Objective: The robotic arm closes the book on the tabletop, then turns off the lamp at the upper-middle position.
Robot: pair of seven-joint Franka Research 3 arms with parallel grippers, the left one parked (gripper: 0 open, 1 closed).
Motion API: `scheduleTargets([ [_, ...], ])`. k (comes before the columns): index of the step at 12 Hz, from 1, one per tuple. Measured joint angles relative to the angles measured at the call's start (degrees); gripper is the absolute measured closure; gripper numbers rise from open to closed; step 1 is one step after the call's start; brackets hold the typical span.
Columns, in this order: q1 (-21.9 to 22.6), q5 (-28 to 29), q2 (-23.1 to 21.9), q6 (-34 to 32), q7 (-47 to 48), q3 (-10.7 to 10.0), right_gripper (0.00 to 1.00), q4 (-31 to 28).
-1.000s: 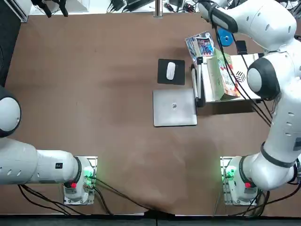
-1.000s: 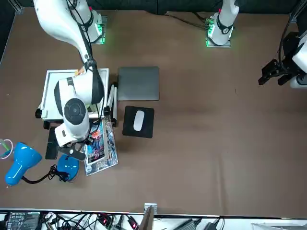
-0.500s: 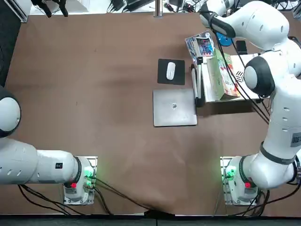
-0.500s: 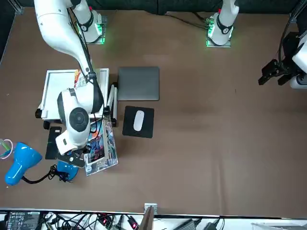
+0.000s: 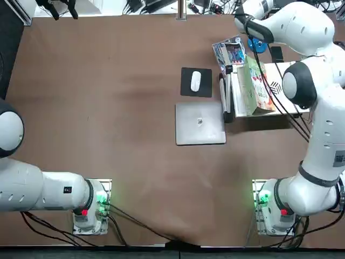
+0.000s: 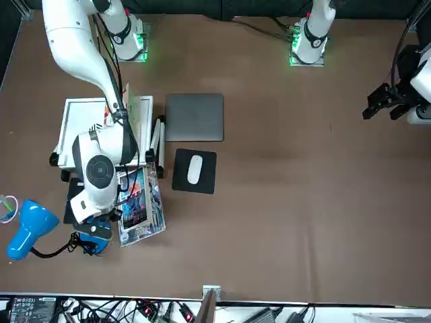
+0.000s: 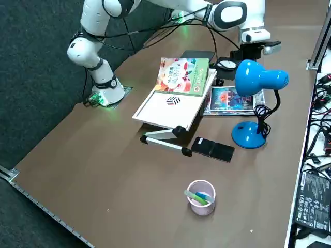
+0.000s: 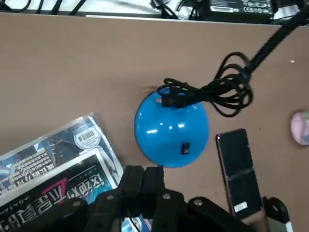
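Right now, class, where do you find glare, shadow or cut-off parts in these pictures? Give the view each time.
Wrist view: small bright glints on the lamp's blue base; the right gripper runs off the picture's edge. Top view: a dark shadow beside the white stand. Right side view: a shadow under that stand's raised edge.

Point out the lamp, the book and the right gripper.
The lamp (image 7: 248,135): right side view, on its blue disc base.
The book (image 7: 181,76): right side view, on its cover.
The right gripper (image 8: 141,170): right wrist view, between its fingertips.
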Motion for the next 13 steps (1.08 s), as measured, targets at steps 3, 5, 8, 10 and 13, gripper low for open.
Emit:
scheduleTargets([
  [3, -0.2, -0.9, 1.0, 3.9, -0.8, 0.0, 0.99, -2.4],
  [5, -0.9, -2.2, 1.4, 4.8, -0.9, 0.0, 0.99, -3.3],
  [8, -2.7, -3.5, 1.4, 8.2, -2.2, 0.0, 0.99, -5.7],
  [10, -4.4, -3.6, 1.4, 12.5, -5.1, 0.0, 0.99, -8.5],
  [13, -6.1, -3.6, 1.5, 17.2, -7.3, 0.0, 0.99, -12.2],
])
